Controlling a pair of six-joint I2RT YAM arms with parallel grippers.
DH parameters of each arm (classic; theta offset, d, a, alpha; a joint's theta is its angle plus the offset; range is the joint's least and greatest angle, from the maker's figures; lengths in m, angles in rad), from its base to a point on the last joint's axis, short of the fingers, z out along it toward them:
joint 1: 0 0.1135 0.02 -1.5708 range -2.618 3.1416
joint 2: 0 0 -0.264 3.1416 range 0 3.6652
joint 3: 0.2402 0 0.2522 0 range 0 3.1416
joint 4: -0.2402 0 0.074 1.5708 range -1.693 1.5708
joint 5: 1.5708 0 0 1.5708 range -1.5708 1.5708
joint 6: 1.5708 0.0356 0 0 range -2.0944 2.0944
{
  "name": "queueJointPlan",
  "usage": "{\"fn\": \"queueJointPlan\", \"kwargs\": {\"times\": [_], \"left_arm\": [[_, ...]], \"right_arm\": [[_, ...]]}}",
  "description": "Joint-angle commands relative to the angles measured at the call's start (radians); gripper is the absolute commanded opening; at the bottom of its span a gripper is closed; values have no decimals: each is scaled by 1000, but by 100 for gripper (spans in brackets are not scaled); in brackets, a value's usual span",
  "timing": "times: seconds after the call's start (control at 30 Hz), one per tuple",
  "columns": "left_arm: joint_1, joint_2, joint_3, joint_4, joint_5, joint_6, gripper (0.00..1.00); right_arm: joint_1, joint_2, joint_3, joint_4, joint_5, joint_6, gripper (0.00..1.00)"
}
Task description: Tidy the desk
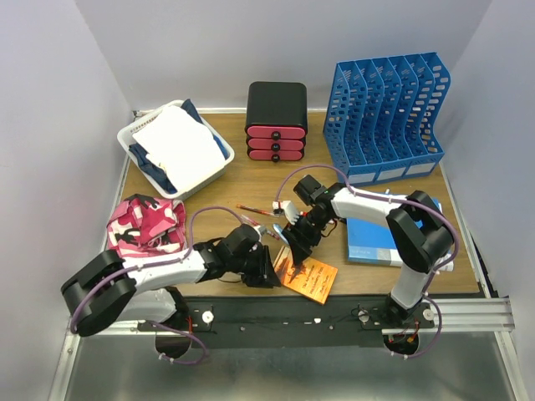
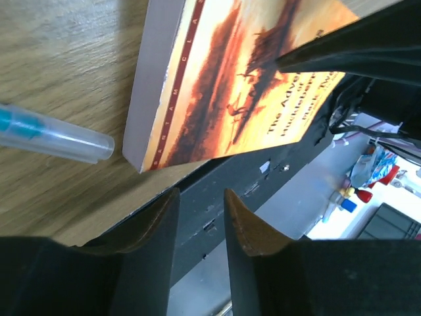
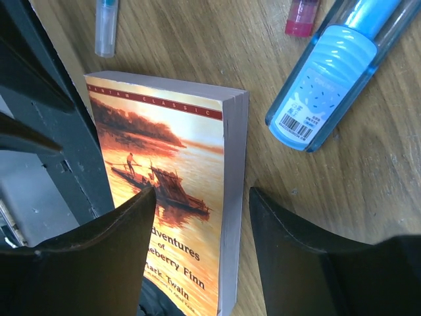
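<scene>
On the wood-grain desk [image 1: 242, 180], an orange paperback [image 1: 308, 280] lies flat at the front edge, one corner over the black rail [image 1: 334, 313]. My left gripper [image 1: 269, 269] sits low just left of the book. In the left wrist view its jaws [image 2: 200, 197] stand a little apart with nothing between them, past the desk's edge, and the book [image 2: 230, 79] is beyond them. My right gripper [image 1: 297, 242] hovers over the book. It is open [image 3: 202, 194] astride the page edge of the book [image 3: 171, 151], one finger above the cover and the other above bare wood.
A clear-capped pen [image 2: 52, 135] and a clear bottle with a blue label lie by the book. Also here are a white basket [image 1: 138, 154] of cloths, a pink camouflage cloth [image 1: 146, 225], a black drawer unit [image 1: 277, 121], a blue file rack [image 1: 389, 113] and a blue notebook [image 1: 372, 238].
</scene>
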Motion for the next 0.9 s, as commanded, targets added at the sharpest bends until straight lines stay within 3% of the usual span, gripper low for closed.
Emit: {"fn": "queueJointPlan", "kwargs": {"times": [0.0,0.13,0.33,0.37,0.47,0.67,0.77,0.8,0.87], "left_arm": [[-21,66,-8,113,-12,-67,38],[-21,161,27,137,-9,-50,36],[-19,276,102,174,10,-16,33],[-19,287,106,179,10,-15,33],[-11,298,119,185,19,-1,33],[15,204,142,156,1,51,34],[28,105,168,113,-22,99,50],[35,78,178,73,-35,114,65],[48,8,214,23,-55,154,76]], "right_arm": [[7,52,-2,-1,0,1,66],[7,51,0,-6,-11,0,63],[7,66,10,-42,-77,-14,43],[8,63,13,-49,-88,-20,29],[7,48,10,-55,-86,-25,3],[-42,-44,47,-104,-95,-58,0],[-119,-92,101,-165,-125,-110,0],[-137,-101,140,-183,-149,-132,1],[-191,-127,184,-236,-175,-185,0]]}}
